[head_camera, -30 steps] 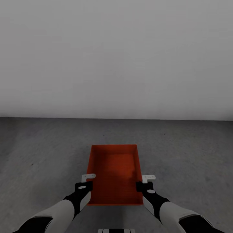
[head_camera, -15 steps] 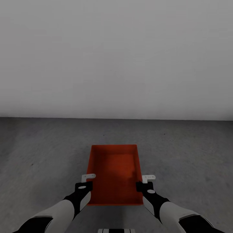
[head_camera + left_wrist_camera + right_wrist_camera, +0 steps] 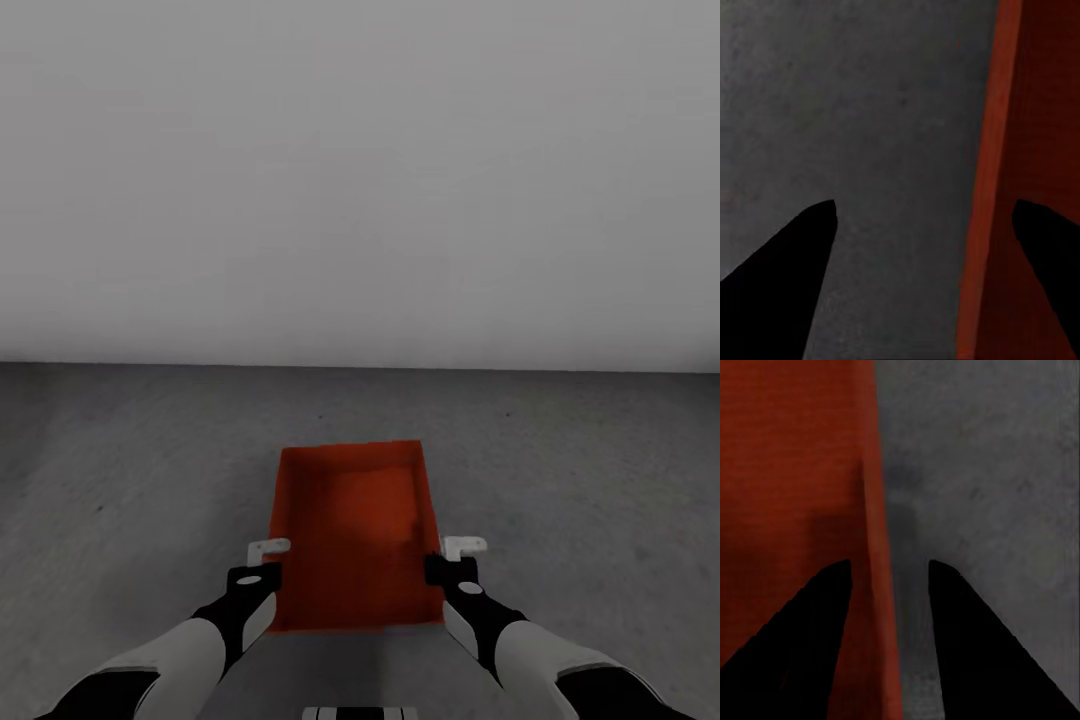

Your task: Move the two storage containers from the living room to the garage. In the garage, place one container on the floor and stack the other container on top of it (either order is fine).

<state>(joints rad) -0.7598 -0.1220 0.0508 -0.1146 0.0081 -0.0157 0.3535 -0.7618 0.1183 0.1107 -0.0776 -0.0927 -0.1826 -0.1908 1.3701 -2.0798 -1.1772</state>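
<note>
An orange-red bin sits low in the middle of the head view, an open-top rectangular box with plain sides and a faintly ribbed inside, its long axis pointing away from the robot toward a pale grey wall. It lies over the dark grey, mottled concrete floor; whether it rests on the floor or hangs just above it cannot be told. The left gripper is at the bin's left long wall and the right gripper at its right long wall, both near the end closest to the robot. In the left wrist view the dark fingers are spread wide, one over bare floor and one over the bin's inside, with the rim running between them and not touched. In the right wrist view the fingers stand on either side of the thin wall, with a gap showing on the floor side, so they look released rather than clenched.
</note>
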